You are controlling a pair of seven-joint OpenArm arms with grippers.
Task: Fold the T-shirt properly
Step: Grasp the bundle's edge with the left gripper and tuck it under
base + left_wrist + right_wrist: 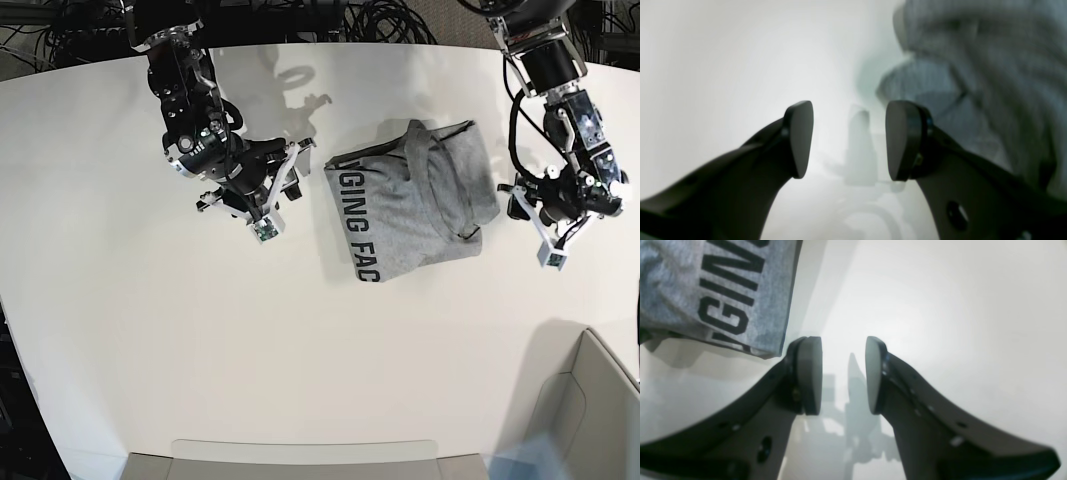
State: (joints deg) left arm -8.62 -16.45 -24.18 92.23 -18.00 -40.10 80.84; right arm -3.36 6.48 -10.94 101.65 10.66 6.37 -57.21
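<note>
Black lettering on the T-shirt (723,290) is read only from the right wrist and base views; the left wrist view is blurred. Both the left gripper (849,140) and right gripper (843,375) are seen spread apart, empty, over the white table (150,350).

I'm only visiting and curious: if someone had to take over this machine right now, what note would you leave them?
Left gripper: jaws open, empty, beside the T-shirt.
Right gripper: jaws open, empty, next to the shirt's lettered edge.
T-shirt: lying mid-table, folded into a rough bundle, lettering showing along one side, no arm touching it.
Done: partly folded.
Left: edges look uneven and rumpled; probably needs tidying or a final fold.
</note>
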